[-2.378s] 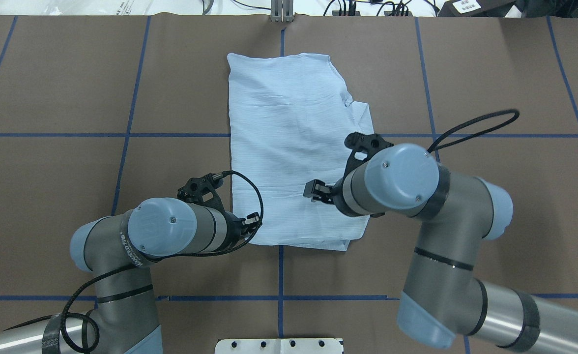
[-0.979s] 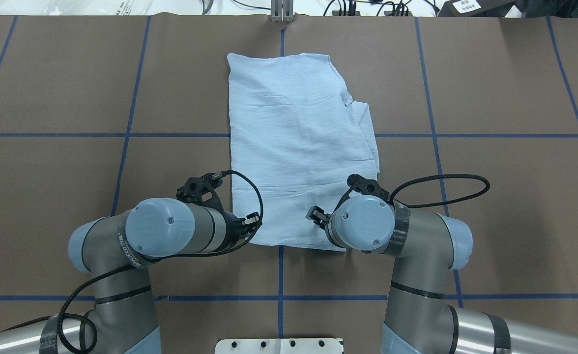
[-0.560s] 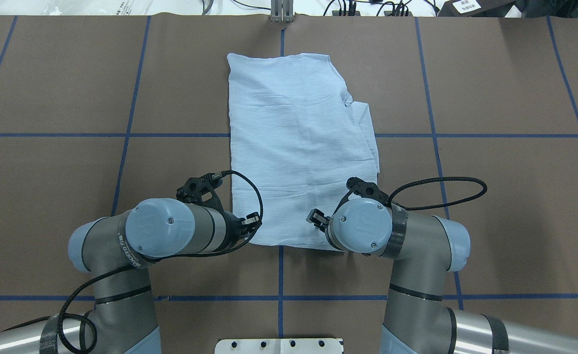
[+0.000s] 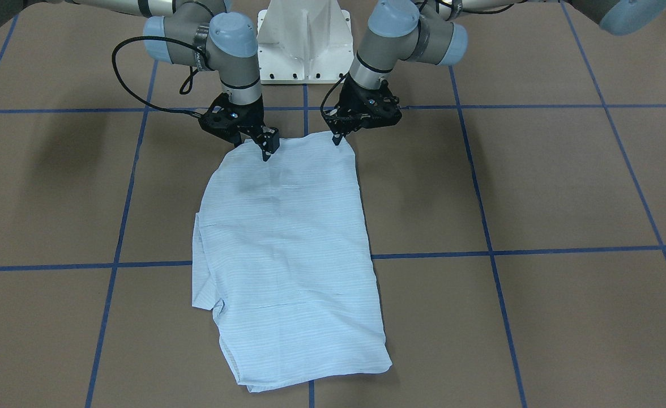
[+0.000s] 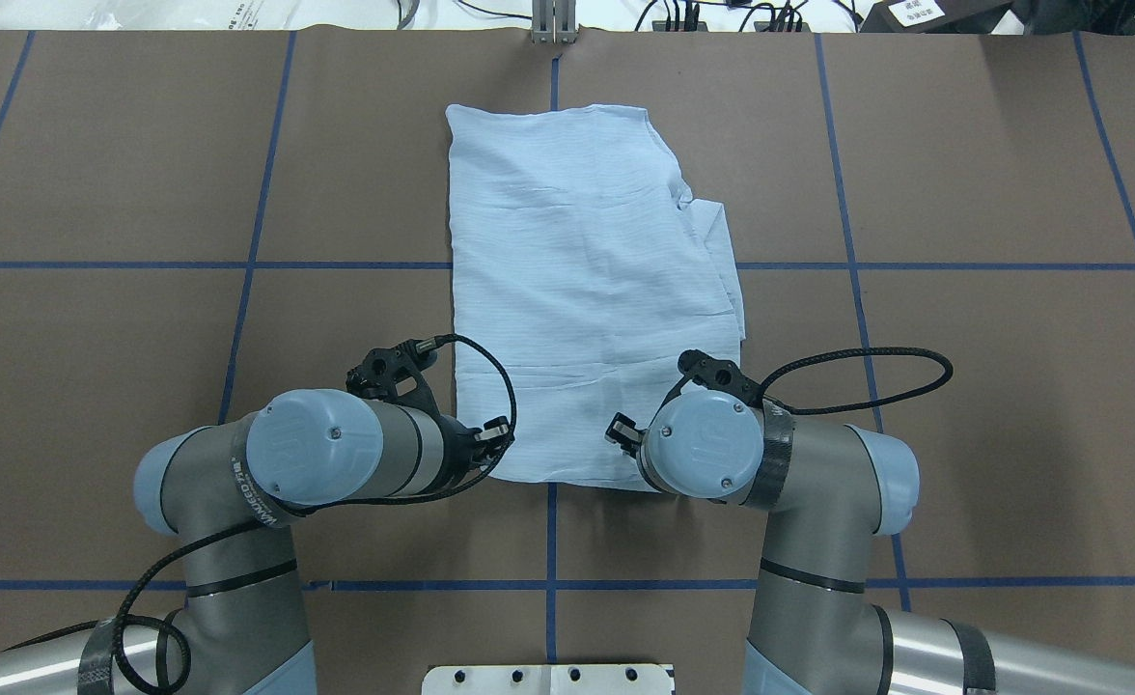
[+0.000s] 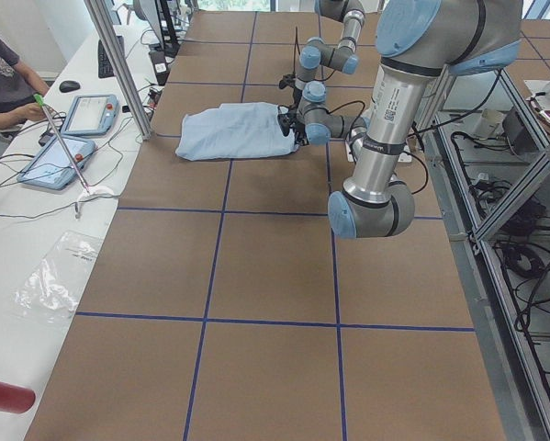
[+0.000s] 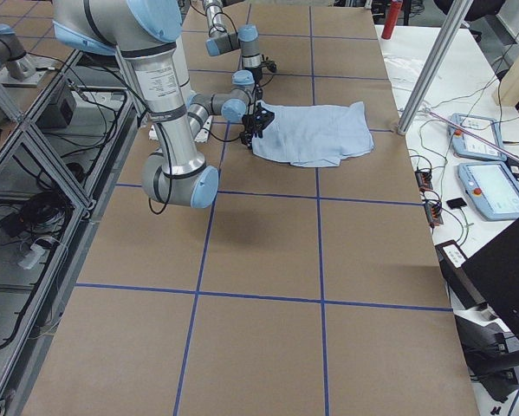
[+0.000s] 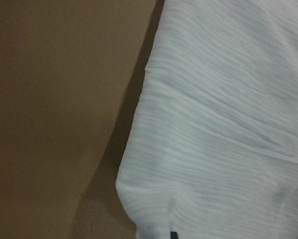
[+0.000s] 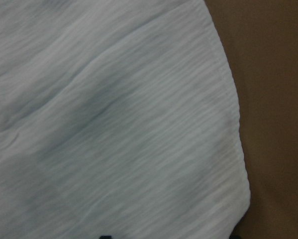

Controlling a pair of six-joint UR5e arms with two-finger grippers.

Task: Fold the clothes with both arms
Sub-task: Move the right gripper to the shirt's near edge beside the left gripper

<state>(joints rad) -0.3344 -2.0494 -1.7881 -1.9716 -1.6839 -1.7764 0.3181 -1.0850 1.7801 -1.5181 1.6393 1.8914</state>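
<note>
Right claw [image 4: 269, 148] withdrawn to shirt [image 4: 287, 255] corner, jaws apart, left claw [image 4: 336, 139] at other corner, grip unclear

Light blue shirt [image 4: 287, 249] folded flat; left gripper [image 4: 336, 139], right gripper [image 4: 269, 151] at near corners

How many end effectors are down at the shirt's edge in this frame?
2. The black left end effector is at the thin light blue striped shirt's robot-side left corner; the black right end effector is by its robot-side right corner.

No legible text (all too blurred)
</note>
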